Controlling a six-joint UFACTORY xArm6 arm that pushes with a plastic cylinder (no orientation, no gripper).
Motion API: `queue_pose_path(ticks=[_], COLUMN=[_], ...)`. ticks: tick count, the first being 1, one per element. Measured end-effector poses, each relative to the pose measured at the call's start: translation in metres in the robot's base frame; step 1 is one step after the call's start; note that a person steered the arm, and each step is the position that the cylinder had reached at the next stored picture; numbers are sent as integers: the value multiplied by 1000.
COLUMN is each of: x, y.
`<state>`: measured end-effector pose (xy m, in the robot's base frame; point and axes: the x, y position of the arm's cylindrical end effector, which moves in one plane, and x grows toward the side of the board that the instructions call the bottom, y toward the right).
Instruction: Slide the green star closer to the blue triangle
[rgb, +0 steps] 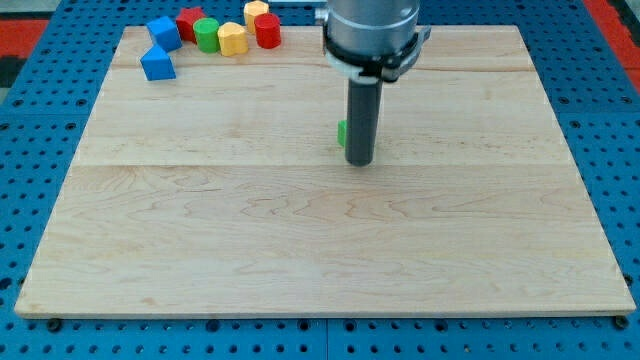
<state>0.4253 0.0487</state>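
Observation:
The green star (342, 131) lies near the middle of the wooden board, and only a sliver of it shows at the left of the rod. My tip (360, 162) rests on the board right against the star, at its right and in front of it. The blue triangle (157, 64) lies at the view's top left, far left of the star. A second blue block (164, 33) sits just above it.
A cluster sits along the top left edge: a red block (189, 22), a green cylinder (207, 34), a yellow block (232, 39), a red cylinder (267, 30) and a yellow block (256, 11). The wooden board (320, 250) lies on a blue pegboard.

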Motion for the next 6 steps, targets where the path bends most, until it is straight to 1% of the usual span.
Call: queue_pose_path(ticks=[4,5,6], x=[-62,-89,-105], y=[0,-8,-10])
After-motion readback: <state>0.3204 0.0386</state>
